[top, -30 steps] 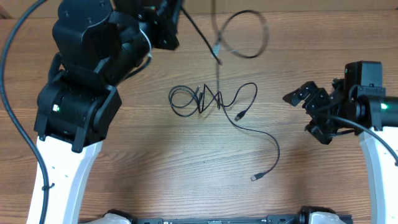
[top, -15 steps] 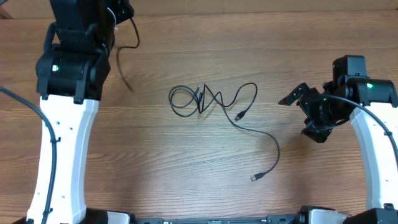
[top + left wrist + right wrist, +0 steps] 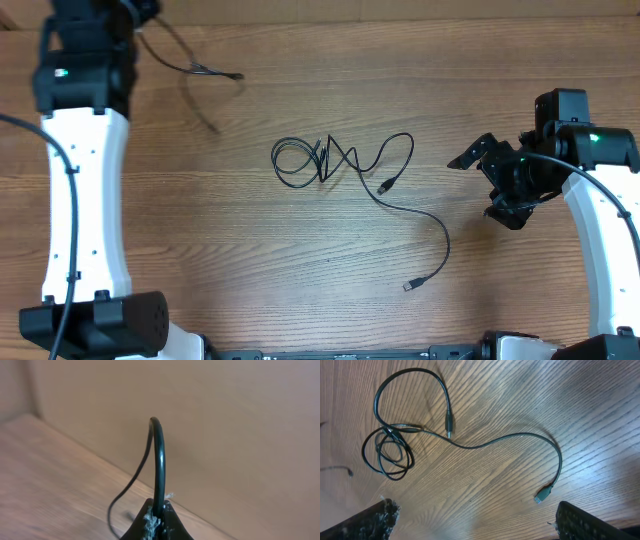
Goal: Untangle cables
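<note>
Logged left tool [image 3: 158, 512] clenched on a thin black cable [image 3: 159, 460], held up at the desk's [image 3: 300, 300] far-left corner, loose end [image 3: 236, 76] trailing near the surface. Found right tool [image 3: 487, 186] released, hovering well apart from the black USB cable [image 3: 441, 236], which lay mid-desk with coils [image 3: 305, 160] crossed over themselves and both plugs [image 3: 412, 286] free. Judged likely failures: knot cinched tighter if pulled by one plug alone; whole bundle dragged if grasped at the coils; held cable dropped back across it if the pinch slipped.
</note>
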{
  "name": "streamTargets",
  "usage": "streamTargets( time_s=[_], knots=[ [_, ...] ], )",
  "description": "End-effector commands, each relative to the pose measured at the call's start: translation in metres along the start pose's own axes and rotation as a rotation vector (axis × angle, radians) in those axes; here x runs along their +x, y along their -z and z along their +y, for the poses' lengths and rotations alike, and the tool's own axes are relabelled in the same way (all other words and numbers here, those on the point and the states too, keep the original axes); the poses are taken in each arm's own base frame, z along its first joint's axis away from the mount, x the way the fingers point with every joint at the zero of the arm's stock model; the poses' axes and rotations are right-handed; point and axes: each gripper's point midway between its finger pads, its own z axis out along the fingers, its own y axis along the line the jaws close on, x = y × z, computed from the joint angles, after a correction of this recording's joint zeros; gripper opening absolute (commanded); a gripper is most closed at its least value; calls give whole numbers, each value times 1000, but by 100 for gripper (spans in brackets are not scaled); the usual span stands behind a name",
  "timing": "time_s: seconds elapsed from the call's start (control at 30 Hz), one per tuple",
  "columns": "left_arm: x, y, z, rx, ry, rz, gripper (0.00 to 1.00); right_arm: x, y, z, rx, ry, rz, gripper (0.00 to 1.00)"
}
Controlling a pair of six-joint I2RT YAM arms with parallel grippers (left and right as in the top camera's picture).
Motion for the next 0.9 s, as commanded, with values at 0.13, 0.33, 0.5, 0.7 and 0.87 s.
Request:
streamTargets(
  time_s=[0.13,0.33,0.5,0.7,0.87],
  knots=[
    [-17,-42,88,69,138,95,4,-3,1,0,0,6,-10,100],
    [19,-63,22,479,222,284,4,-3,1,0,0,6,-10,100],
    [-4,-41,-42,742,257,239,4,-3,1,0,0,6,-10,100],
    [8,-54,-37,685,260,252,4,-3,1,0,0,6,-10,100],
    [48,-88,0,558,199,328,4,-3,1,0,0,6,-10,100]
  ],
)
